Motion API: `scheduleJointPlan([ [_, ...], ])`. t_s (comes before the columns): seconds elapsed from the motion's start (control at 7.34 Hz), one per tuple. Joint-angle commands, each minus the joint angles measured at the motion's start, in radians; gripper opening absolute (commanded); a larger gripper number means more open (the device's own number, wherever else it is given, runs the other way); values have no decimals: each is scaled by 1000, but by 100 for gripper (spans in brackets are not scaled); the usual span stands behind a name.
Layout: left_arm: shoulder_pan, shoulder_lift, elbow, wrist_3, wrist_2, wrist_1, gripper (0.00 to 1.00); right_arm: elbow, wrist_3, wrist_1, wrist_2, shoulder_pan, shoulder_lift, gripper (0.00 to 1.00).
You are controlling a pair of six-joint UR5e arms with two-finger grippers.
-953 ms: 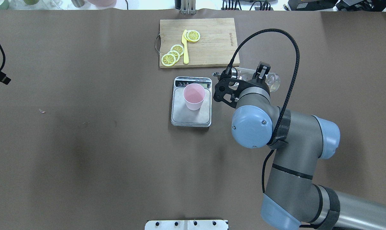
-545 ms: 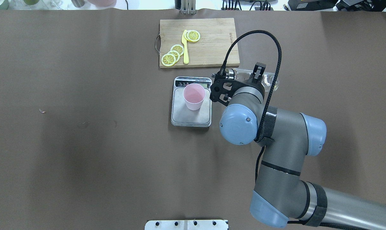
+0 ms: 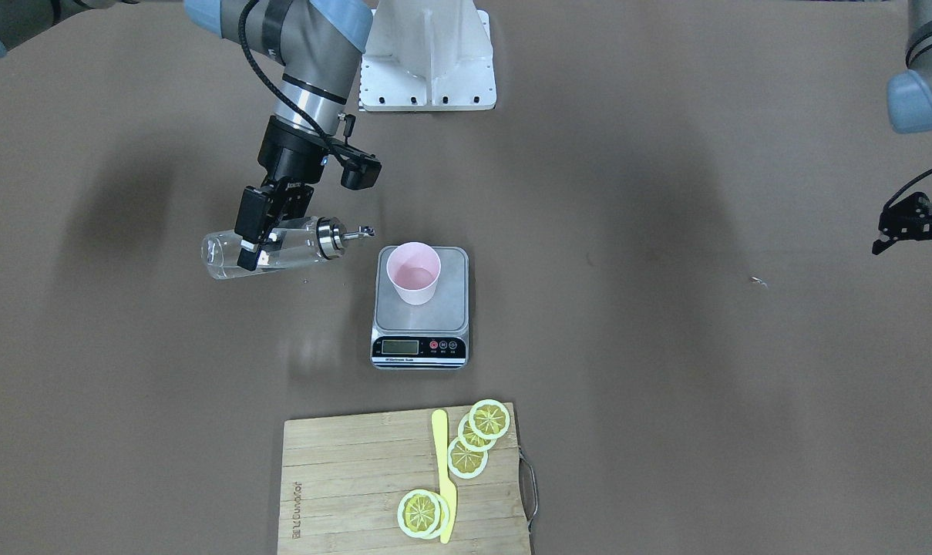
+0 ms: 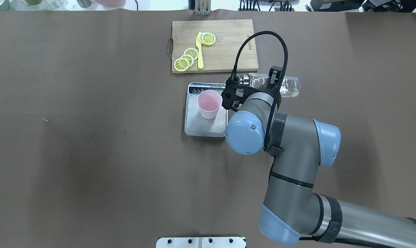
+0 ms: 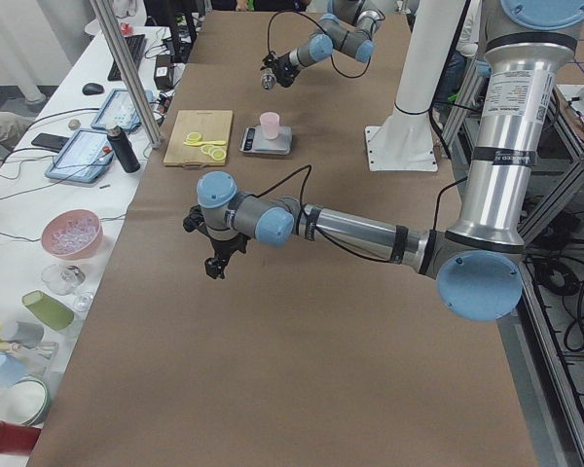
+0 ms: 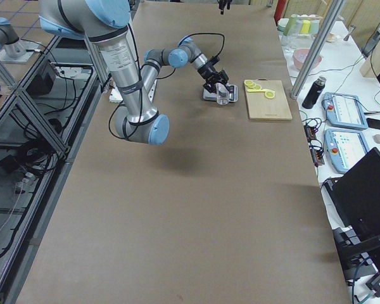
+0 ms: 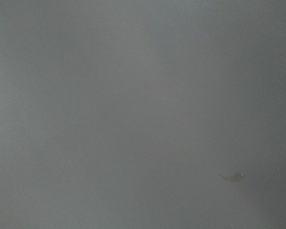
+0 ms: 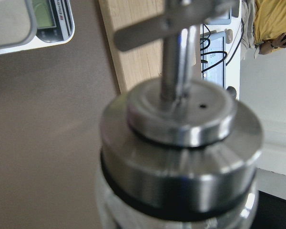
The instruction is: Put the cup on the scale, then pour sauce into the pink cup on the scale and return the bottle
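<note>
While clamped on the bottle (image 3: 220, 260), right pincer (image 3: 259, 248) hovers beside the scale (image 3: 452, 308); left pincer (image 3: 914, 248) seems apart.

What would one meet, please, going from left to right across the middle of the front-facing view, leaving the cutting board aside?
Bottle, held on its side in the right pincer → cup standing on the scale → tiny scrap → left pincer, open, near the right edge.

Nothing can be read for certain. The scale (image 3: 419, 308) carries tiny print under its LCD display (image 3: 403, 347). The cutting board (image 3: 342, 478), past the scale's display end, bears an illegible burnt-in mark.
</note>
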Motion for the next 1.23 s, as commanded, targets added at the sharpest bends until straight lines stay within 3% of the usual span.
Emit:
scheduleJointPlan([
  [0.0,-6,16,1,20,1,-8,97,-22,0,-24,-41,-16,13,0],
  [0.68,-21,36,-1,35,1,-22,97,-68,-37,-81,-162,-31,36,0],
  [1.09,-21,42,1,35,0,-22,97,-69,-37,-144,-170,-31,72,0],
])
